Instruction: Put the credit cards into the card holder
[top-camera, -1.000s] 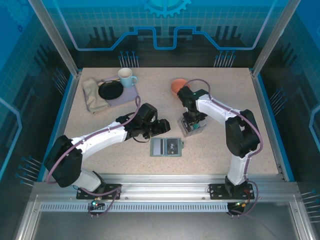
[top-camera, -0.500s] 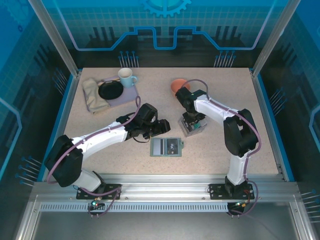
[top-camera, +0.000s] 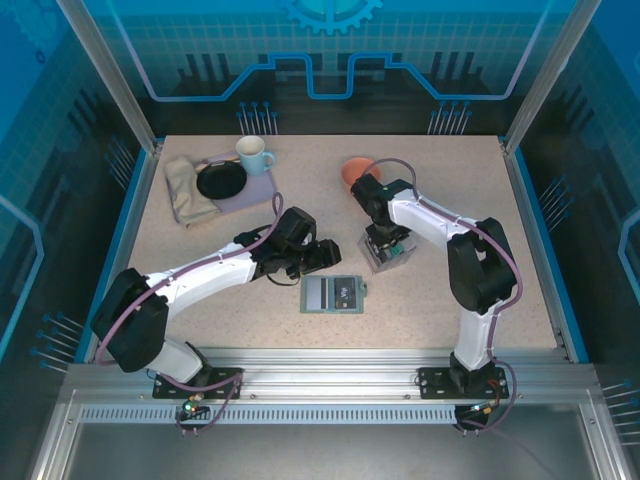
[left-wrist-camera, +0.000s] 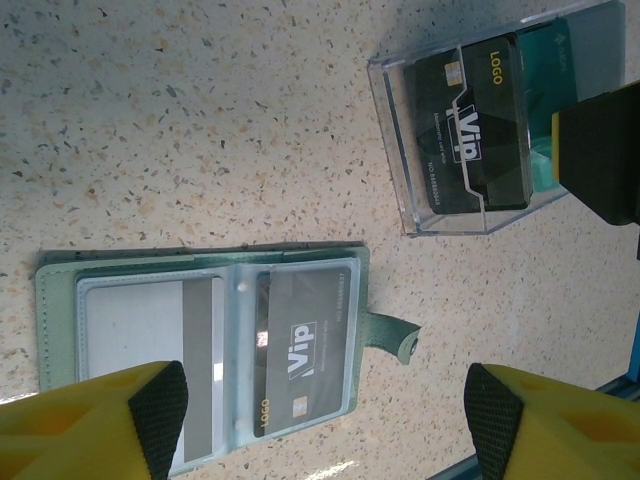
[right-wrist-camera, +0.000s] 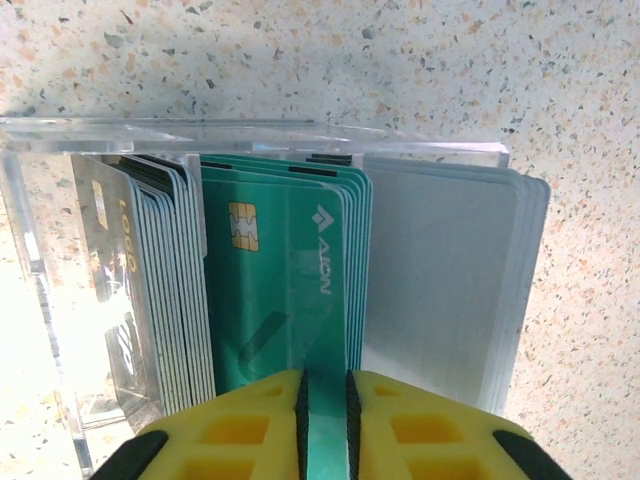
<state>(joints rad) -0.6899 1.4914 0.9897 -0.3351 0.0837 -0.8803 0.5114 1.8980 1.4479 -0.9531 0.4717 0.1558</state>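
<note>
Right wrist: my right claw (right-wrist-camera: 325, 405) closing around one teal-green card (right-wrist-camera: 285, 300) standing in the clear box (right-wrist-camera: 250, 135), beside a white stack (right-wrist-camera: 440, 280). Lift straight, I judge, lest neighbours drag. My left claw (left-wrist-camera: 330, 425) is spread above the open card holder (left-wrist-camera: 60, 300), one dark card (left-wrist-camera: 300, 355) pocketed.

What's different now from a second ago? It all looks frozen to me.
Very little. The right arm swung its elbow slightly toward the left arm. The right end effector stayed at the clear plastic box, where it is closing on a teal-green credit card. The left end effector stayed open above the open card holder, which hasn't shifted. Nothing was visibly picked up or let go.
</note>
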